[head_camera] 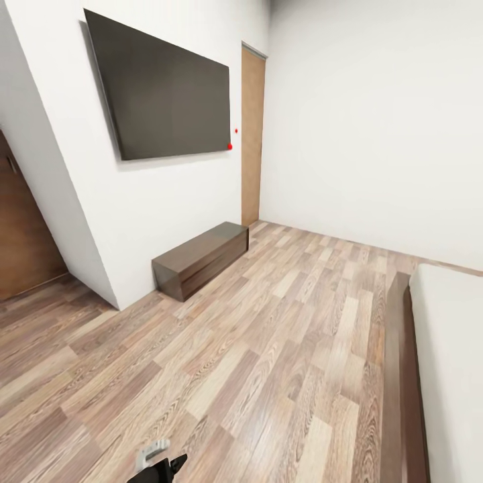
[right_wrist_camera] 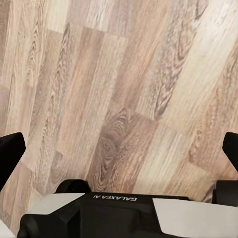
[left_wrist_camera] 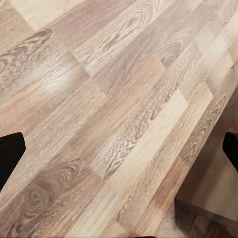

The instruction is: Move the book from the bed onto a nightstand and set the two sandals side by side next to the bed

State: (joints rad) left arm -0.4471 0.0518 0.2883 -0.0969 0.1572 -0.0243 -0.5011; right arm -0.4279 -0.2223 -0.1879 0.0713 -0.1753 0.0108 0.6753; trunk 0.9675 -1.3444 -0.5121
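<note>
Wood-plank floor (head_camera: 268, 349) stretches to the bed (head_camera: 446, 349) edge — both my claws spread, carrying nothing — I judge I'm in transit; next, locate book and sandals.

The left end effector (left_wrist_camera: 119, 153) has its two dark fingertips (left_wrist_camera: 10, 153) set wide apart at opposite edges of its wrist view, nothing between them. The right end effector (right_wrist_camera: 119, 153) is likewise spread wide and holds nothing; beneath it lies the robot's black-and-white base (right_wrist_camera: 114, 215), lettered GALAXEA.
</note>
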